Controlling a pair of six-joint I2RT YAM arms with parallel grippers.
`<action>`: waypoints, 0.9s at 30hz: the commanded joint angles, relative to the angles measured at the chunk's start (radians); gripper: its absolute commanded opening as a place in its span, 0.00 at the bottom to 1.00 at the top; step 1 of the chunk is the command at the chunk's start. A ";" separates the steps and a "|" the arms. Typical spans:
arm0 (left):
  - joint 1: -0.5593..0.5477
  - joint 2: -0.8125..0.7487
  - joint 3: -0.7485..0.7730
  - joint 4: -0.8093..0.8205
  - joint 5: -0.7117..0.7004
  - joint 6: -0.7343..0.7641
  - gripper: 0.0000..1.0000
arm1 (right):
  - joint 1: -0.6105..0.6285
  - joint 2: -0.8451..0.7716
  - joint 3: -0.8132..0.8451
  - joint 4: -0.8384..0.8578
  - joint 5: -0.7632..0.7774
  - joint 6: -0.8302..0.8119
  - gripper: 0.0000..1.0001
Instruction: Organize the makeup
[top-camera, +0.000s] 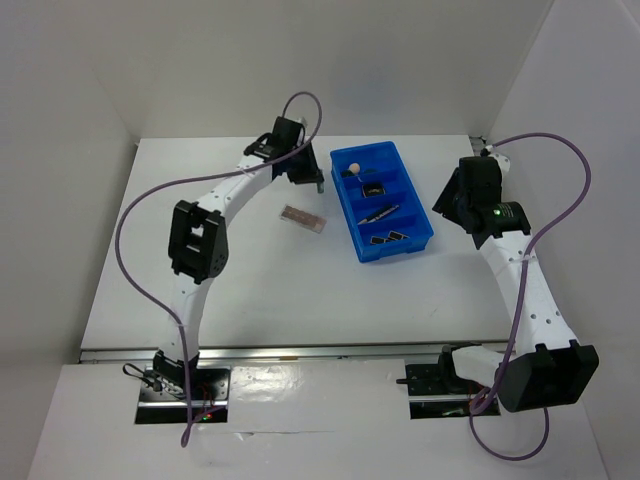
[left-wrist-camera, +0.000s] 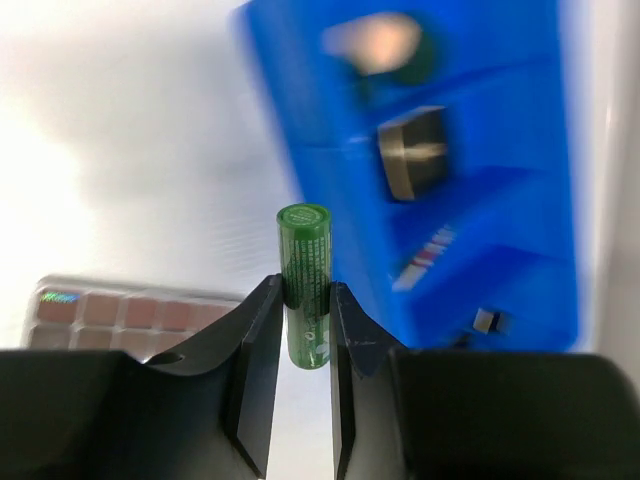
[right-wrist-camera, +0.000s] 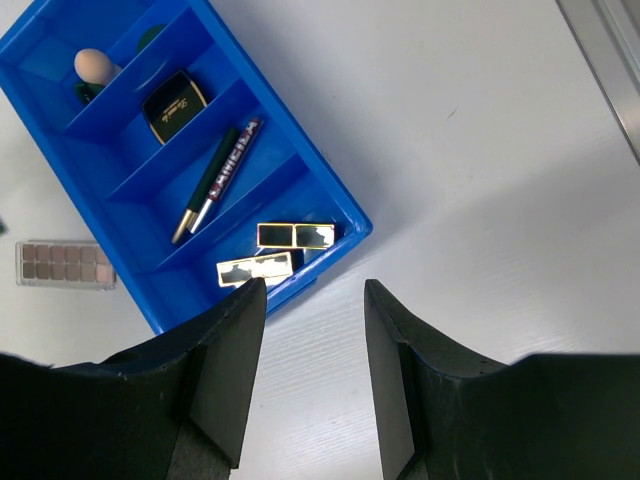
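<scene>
The left gripper (left-wrist-camera: 305, 300) is clamped on a green tube (left-wrist-camera: 303, 250), which stands upright between the jaws, its top end clear above the fingertips; beyond these jaws and to their right lies the blue tray (left-wrist-camera: 520, 300), blurred; to their left the brownish palette (left-wrist-camera: 110, 312) rests on the table (left-wrist-camera: 130, 150). The right gripper (right-wrist-camera: 315, 300) hangs with jaws parted and nothing between them; just ahead of them, slightly left in its own view, two black-and-gold lipstick tubes (right-wrist-camera: 296, 236) lie in the tray's nearest compartment; farther on, in successive compartments, sit the pencil (right-wrist-camera: 215, 180), the dark square compact (right-wrist-camera: 174, 106) and the peach sponge (right-wrist-camera: 93, 66).
</scene>
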 joint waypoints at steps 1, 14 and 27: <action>-0.011 -0.118 0.035 0.120 0.236 0.174 0.00 | -0.003 -0.007 0.006 0.020 0.003 -0.010 0.52; -0.175 0.014 0.262 -0.026 0.512 0.508 0.00 | -0.012 -0.026 0.015 0.011 0.003 -0.010 0.52; -0.236 0.126 0.232 0.031 0.569 0.518 0.00 | -0.012 -0.026 0.015 0.002 0.012 -0.010 0.52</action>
